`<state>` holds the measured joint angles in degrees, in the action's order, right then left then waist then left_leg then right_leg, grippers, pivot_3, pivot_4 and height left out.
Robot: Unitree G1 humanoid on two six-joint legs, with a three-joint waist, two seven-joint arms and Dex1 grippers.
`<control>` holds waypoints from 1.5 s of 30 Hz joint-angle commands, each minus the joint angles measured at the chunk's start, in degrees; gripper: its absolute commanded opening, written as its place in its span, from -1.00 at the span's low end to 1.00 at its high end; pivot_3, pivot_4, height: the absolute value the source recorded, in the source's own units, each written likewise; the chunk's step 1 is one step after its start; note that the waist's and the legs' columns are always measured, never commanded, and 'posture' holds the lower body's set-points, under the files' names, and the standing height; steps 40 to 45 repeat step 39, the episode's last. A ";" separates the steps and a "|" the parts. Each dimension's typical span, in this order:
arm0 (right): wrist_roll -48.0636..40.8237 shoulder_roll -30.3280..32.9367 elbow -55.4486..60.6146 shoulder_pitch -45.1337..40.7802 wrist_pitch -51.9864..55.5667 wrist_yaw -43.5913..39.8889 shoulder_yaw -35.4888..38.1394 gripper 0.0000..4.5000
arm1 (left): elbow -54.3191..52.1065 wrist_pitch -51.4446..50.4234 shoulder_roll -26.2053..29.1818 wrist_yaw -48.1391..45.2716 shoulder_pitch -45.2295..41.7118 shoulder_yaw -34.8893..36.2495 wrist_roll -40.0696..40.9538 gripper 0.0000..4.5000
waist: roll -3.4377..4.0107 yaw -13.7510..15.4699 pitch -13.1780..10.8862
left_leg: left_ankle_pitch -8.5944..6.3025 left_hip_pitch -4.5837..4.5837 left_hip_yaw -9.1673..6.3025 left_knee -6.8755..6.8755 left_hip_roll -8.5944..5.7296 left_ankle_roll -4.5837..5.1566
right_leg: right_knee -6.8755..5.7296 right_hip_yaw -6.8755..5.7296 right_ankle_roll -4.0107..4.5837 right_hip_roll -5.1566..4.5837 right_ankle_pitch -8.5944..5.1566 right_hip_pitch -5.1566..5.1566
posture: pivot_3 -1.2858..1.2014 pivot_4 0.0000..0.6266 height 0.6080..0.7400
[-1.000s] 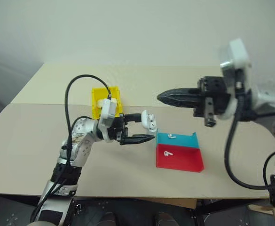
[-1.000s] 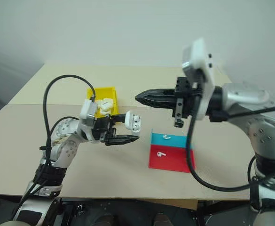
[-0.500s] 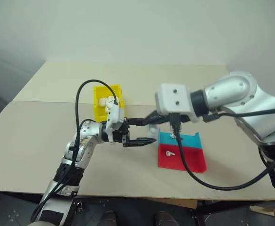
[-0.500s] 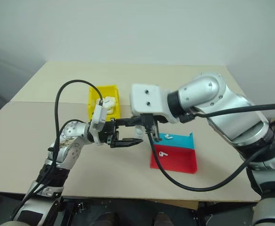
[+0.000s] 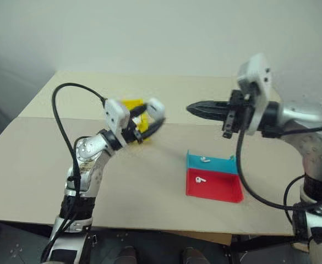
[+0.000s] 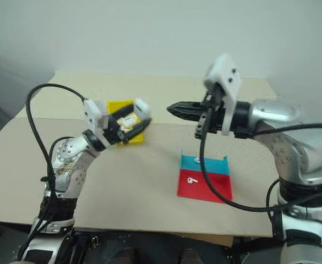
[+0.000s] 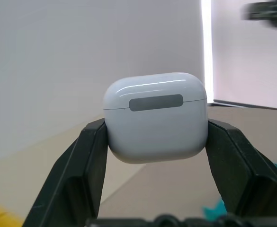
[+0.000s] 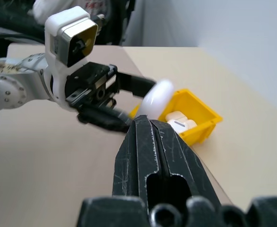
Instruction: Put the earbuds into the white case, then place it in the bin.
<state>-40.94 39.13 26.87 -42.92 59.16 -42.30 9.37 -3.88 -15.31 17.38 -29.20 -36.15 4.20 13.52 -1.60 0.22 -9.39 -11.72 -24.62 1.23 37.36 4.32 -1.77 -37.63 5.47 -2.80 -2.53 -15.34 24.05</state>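
Left gripper (image 7: pixel 155 142) clamps the small glossy white rounded charging case (image 7: pixel 156 116), lid closed, and holds it in the air above the beige table (image 5: pixel 149 181).

In the head views the case sits between the two black fingers just in front of the small bright yellow plastic open-top bin (image 6: pixel 119 105), which stands on the table and has other white cases (image 8: pixel 181 124) lying inside it. The right gripper (image 5: pixel 196 108) hangs level over the table with its black fingers pressed together and nothing between them, pointing toward the left arm. Near the table's front edge, a tiny white earbud (image 5: pixel 205 160) lies on the flat cyan tray (image 5: pixel 218 164) and another earbud (image 5: pixel 197 179) on the flat red tray (image 5: pixel 218 187) touching it.
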 commanded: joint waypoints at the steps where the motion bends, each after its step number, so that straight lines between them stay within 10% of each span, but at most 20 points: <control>1: -1.71 -1.16 5.31 2.62 1.06 4.75 1.40 -0.99 | 4.47 -5.23 -1.96 16.19 -5.15 1.20 -8.33 0.26 | 0.00 0.08 0.00 | 0.00 0.00 0.00 0.00 0.00 0.00 | -0.01 0.01 0.00 0.00 0.00 0.02 | 0.03 -0.52 1.00; 9: -3.52 -3.47 6.97 3.34 0.88 9.28 -0.45 -0.99 | 27.84 -8.03 -4.92 28.82 -16.23 -1.68 -16.70 0.26 | 0.00 -0.16 0.00 | 0.00 -0.01 -0.02 -0.06 -0.02 0.00 | -0.01 -0.02 -0.01 0.02 0.00 0.06 | 0.03 -0.52 1.00; 15: -4.01 -3.80 6.80 3.38 0.19 10.98 -1.11 -1.00 | 35.34 -3.63 -5.77 28.42 -19.59 -1.70 -16.24 0.99 | 0.00 -0.27 0.00 | 0.00 -0.05 -0.02 -0.11 -0.03 -0.01 | 0.03 -0.02 -0.01 0.02 0.00 0.10 | 0.03 -0.52 1.00; 23: 1.55 -5.29 8.17 12.84 -10.61 11.87 0.31 -1.00 | 16.81 -1.00 0.60 8.13 -9.78 1.85 -3.96 0.99 | 0.01 -0.85 0.00 | 0.03 -0.02 -0.01 -0.17 -0.03 -0.06 | -0.01 -0.01 -0.01 0.01 0.00 0.10 | 0.03 -0.52 1.00; 33: 6.22 1.39 3.26 31.05 -24.82 -2.06 2.86 -1.00 | -19.12 -8.55 24.48 -26.32 22.71 13.43 22.08 0.99 | 0.02 -1.79 0.00 | 0.19 0.28 0.06 -0.33 0.02 -0.32 | -0.06 0.04 0.00 0.00 -0.01 -0.05 | 0.03 -0.52 1.00; 45: 2.97 6.63 3.94 33.92 -25.91 -8.74 7.18 -1.00 | -29.47 -17.05 32.22 -28.61 36.25 24.21 33.16 0.99 | 0.01 -1.58 -0.01 | 0.19 0.57 0.09 -0.33 0.08 -0.32 | -0.10 0.02 -0.04 0.03 -0.10 -0.28 | 0.03 -0.52 1.00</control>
